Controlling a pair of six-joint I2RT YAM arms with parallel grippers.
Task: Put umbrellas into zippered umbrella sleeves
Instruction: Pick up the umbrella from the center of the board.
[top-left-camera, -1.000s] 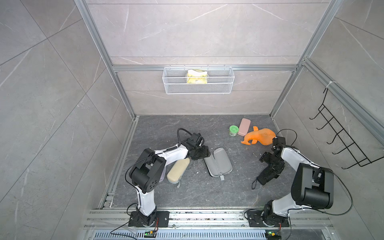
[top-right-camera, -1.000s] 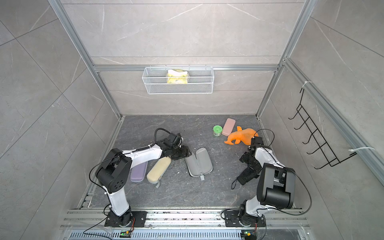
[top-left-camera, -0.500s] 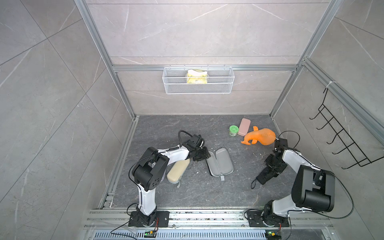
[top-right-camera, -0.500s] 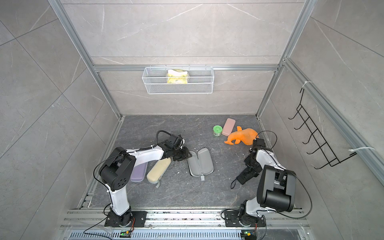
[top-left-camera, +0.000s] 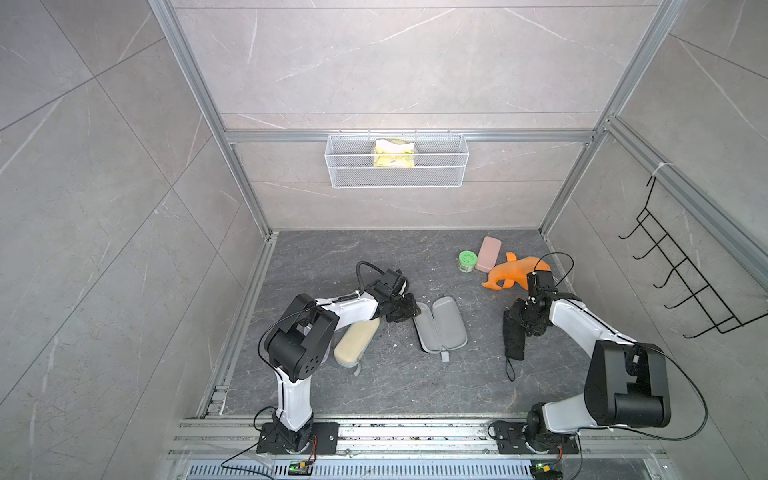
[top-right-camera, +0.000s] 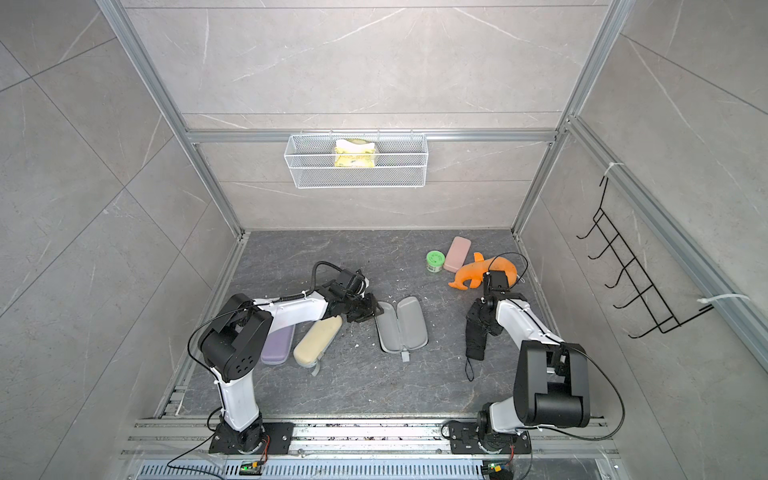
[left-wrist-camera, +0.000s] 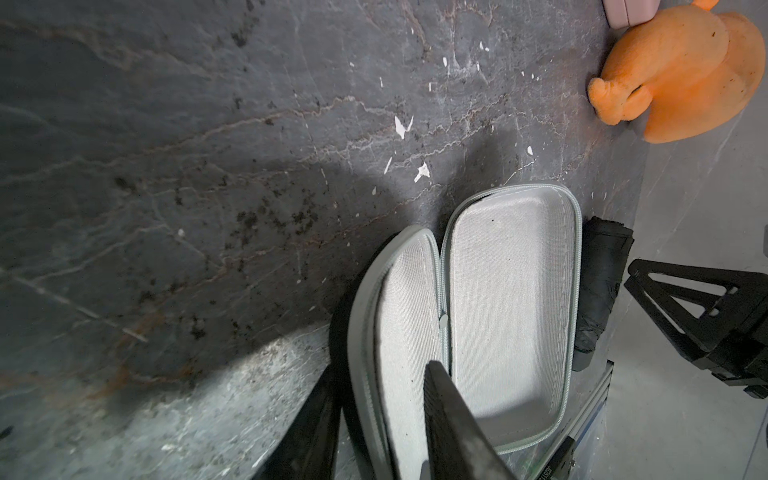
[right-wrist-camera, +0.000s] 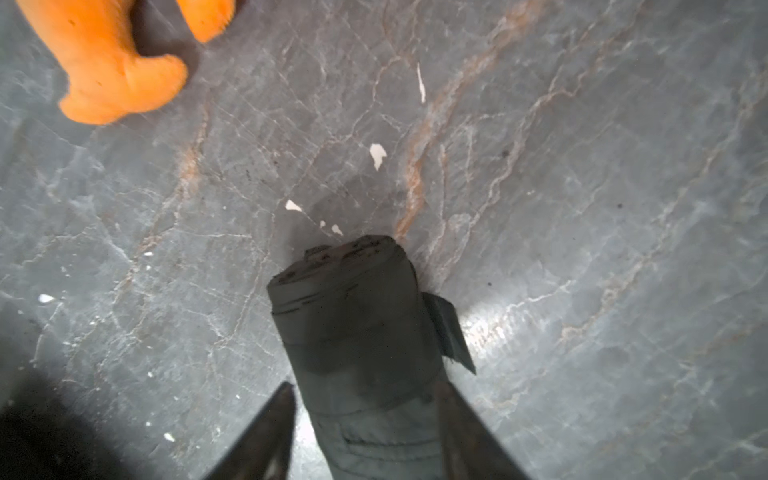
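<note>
Black umbrella, open case: parallel, well apart
Right claw straddles the umbrella's back end, released; left claw brackets the case rim, grip unclear; both lie front-to-back

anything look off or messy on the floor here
White flecks are scattered over the dark floor around the open case, like chipped debris or crumbs. They belong to nothing else in view. Nothing looks spilled or damaged otherwise.

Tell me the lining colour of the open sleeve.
Light grey. The open sleeve shows best in the left wrist view.
</note>
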